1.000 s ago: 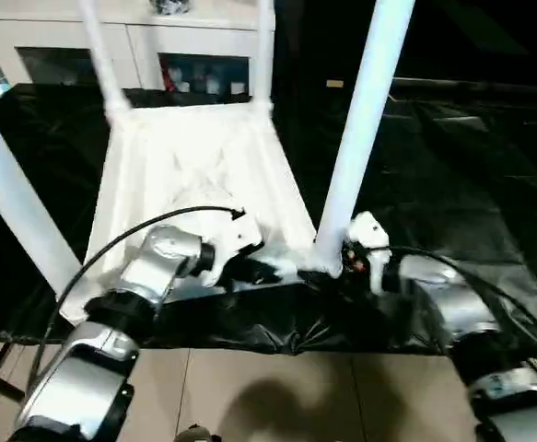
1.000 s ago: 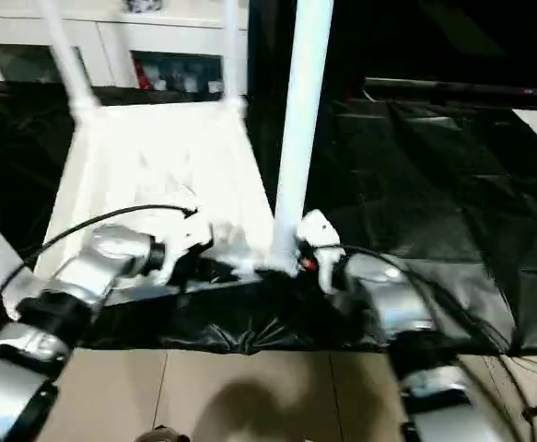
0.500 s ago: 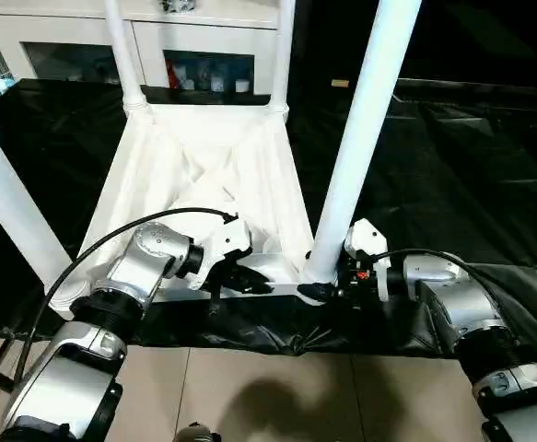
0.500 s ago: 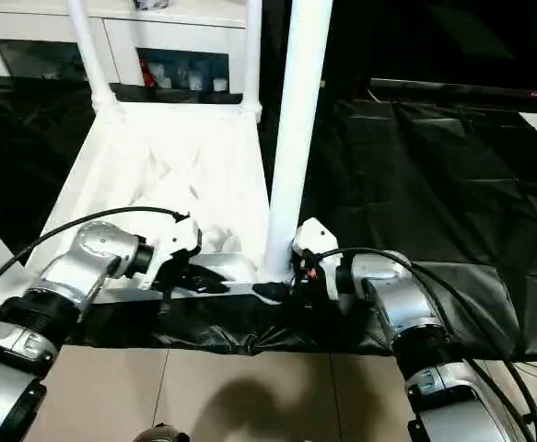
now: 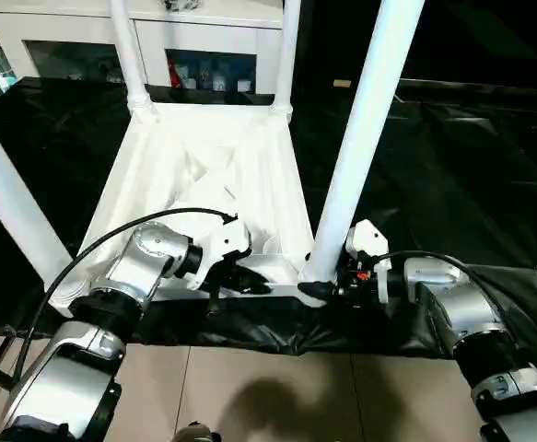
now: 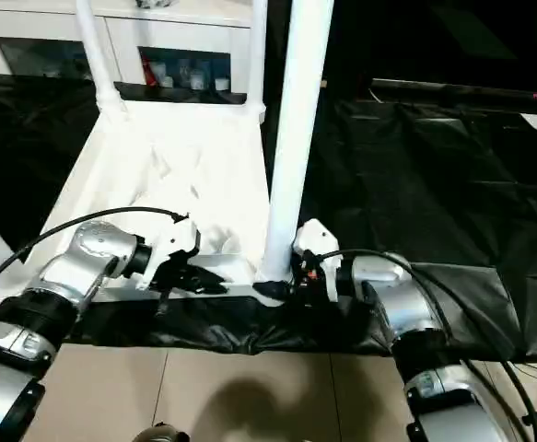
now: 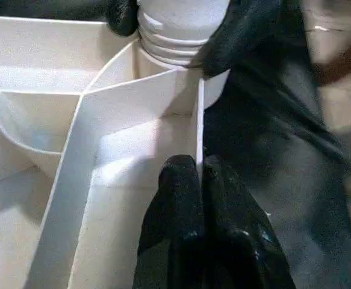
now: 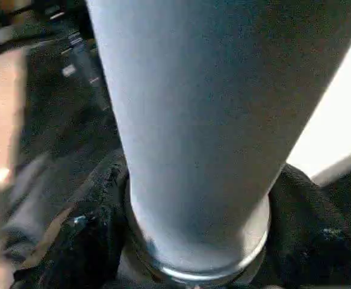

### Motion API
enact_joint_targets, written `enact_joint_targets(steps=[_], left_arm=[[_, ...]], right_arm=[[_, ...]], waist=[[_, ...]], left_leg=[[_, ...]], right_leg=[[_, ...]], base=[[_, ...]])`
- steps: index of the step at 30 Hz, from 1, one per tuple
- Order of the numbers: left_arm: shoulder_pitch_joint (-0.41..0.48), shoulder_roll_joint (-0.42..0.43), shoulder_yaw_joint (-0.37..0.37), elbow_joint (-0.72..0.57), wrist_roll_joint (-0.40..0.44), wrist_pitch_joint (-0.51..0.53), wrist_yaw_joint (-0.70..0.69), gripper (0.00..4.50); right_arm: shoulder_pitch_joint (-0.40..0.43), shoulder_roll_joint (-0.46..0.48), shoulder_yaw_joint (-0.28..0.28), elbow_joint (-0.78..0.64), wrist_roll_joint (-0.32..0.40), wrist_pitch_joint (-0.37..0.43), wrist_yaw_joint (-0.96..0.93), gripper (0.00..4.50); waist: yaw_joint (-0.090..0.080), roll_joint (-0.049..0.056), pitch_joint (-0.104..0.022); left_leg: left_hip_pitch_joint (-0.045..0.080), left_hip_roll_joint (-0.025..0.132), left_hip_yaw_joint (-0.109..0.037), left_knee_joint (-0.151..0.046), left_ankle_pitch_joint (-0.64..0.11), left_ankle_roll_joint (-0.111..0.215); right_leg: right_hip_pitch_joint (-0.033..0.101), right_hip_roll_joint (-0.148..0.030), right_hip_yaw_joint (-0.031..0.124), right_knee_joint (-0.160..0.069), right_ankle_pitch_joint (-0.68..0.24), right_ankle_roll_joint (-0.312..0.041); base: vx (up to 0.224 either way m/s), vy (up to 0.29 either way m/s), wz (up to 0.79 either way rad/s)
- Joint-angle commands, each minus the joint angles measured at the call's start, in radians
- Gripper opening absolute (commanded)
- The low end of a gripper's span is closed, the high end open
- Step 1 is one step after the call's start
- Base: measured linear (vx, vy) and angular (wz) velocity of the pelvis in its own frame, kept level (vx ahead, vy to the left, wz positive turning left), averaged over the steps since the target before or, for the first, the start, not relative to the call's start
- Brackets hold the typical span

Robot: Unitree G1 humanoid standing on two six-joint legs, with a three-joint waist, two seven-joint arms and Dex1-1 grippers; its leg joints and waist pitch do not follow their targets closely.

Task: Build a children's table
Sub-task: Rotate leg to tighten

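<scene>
The right end effector [image 5: 328, 284] has tightened around the near leg [image 5: 360, 147]'s base; the left end effector [image 7: 200, 174] stays pinched on the tabletop [image 5: 204, 175] rim, so seating continues.

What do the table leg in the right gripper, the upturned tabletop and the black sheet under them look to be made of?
Table leg: likely smooth white moulded plastic, with an even sheen and ridged rings at its base.
Tabletop: apparently the same white plastic; thin moulded ribs cross its underside.
Black sheet: probably thin plastic film, since it is glossy and creased; coated fabric cannot be ruled out.
</scene>
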Motion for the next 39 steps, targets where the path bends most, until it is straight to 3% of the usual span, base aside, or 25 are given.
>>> enact_joint_targets(steps=[1,3,5,7,11,13,15,17,21,28,31,39], left_arm=[[-0.053,-0.082,0.033,0.018,-0.002,0.023,0.174,0.0],[-0.064,-0.116,0.037,0.019,0.007,0.04,0.242,0.0],[-0.066,-0.127,0.037,0.018,0.012,0.047,0.266,0.0],[-0.071,-0.151,0.037,0.017,0.02,0.057,0.319,0.0],[-0.075,-0.195,0.031,0.026,0.04,0.056,0.4,0.0],[-0.066,-0.214,0.025,0.017,0.042,0.054,0.407,0.0],[-0.058,-0.216,0.023,0.008,0.038,0.049,0.397,0.0],[-0.051,-0.211,0.019,0.002,0.035,0.044,0.386,0.0],[-0.009,-0.165,0.005,-0.051,0.009,0.008,0.273,0.0],[0.017,-0.112,-0.009,-0.085,-0.005,-0.034,0.159,0.0],[0.021,-0.069,-0.011,-0.099,-0.022,-0.045,0.057,0.0],[0.001,-0.014,-0.025,-0.067,-0.02,-0.082,-0.06,0.0]], right_arm=[[-0.024,0.085,-0.024,0.043,0.007,-0.018,-0.183,2.71],[-0.041,0.137,-0.057,0.076,0.006,-0.005,-0.314,2.7],[-0.045,0.157,-0.067,0.082,0.007,-0.005,-0.352,2.7],[-0.06,0.201,-0.084,0.099,0.002,0.003,-0.447,2.7],[-0.103,0.277,-0.108,0.156,-0.02,-0.003,-0.616,2.7],[-0.114,0.308,-0.091,0.169,-0.043,-0.031,-0.633,2.7],[-0.113,0.314,-0.089,0.165,-0.041,-0.042,-0.617,3.4],[-0.11,0.312,-0.094,0.156,-0.031,-0.042,-0.604,3.49],[-0.092,0.242,-0.07,0.121,-0.053,-0.064,-0.517,3.85],[-0.072,0.158,-0.048,0.091,-0.061,-0.09,-0.39,3.85],[-0.045,0.076,-0.004,0.038,-0.046,-0.094,-0.179,3.85],[-0.015,-0.024,0.064,-0.028,-0.013,-0.055,0.103,3.85]], waist=[[-0.006,-0.007,-0.066],[-0.017,-0.008,-0.066],[-0.024,-0.008,-0.067],[-0.028,-0.008,-0.069],[-0.032,-0.005,-0.071],[-0.034,-0.004,-0.071],[-0.035,-0.004,-0.07],[-0.034,-0.005,-0.07],[-0.034,-0.001,-0.069],[-0.027,-0.001,-0.068],[-0.024,-0.003,-0.068],[-0.015,-0.004,-0.07]], left_leg=[[0.022,0.051,-0.027,-0.076,-0.274,0.001],[0.021,0.049,-0.031,-0.078,-0.284,-0.014],[0.018,0.048,-0.032,-0.078,-0.281,-0.01],[0.014,0.047,-0.029,-0.077,-0.259,0.006],[0.014,0.046,-0.028,-0.077,-0.231,0.008],[0.015,0.045,-0.027,-0.076,-0.234,0.008],[0.013,0.045,-0.026,-0.077,-0.233,0.02],[0.014,0.046,-0.025,-0.077,-0.233,0.027],[0.013,0.047,-0.026,-0.078,-0.248,0.029],[0.016,0.05,-0.023,-0.078,-0.236,0.037],[0.016,0.05,-0.023,-0.076,-0.243,0.043],[0.012,0.053,-0.02,-0.072,-0.215,0.064]], right_leg=[[0.037,-0.082,0.059,-0.092,-0.38,-0.187],[0.037,-0.082,0.056,-0.097,-0.427,-0.166],[0.039,-0.081,0.055,-0.097,-0.417,-0.162],[0.041,-0.078,0.058,-0.093,-0.367,-0.167],[0.043,-0.075,0.057,-0.085,-0.306,-0.188],[0.042,-0.075,0.057,-0.086,-0.295,-0.187],[0.043,-0.073,0.058,-0.084,-0.275,-0.189],[0.043,-0.074,0.059,-0.082,-0.263,-0.193],[0.045,-0.076,0.058,-0.085,-0.284,-0.191],[0.044,-0.073,0.061,-0.081,-0.25,-0.206],[0.047,-0.073,0.061,-0.082,-0.251,-0.203],[0.048,-0.071,0.059,-0.071,-0.202,-0.233]], base=[[0.0,0.0,0.0],[0.0,0.0,0.0],[0.0,0.0,0.0],[0.0,0.0,0.0],[0.0,0.0,0.0],[0.0,0.0,0.0],[0.0,0.0,0.0],[0.0,0.0,0.0],[0.0,0.0,0.0],[0.0,0.0,0.0],[0.0,0.0,0.0],[0.0,0.0,0.0]])
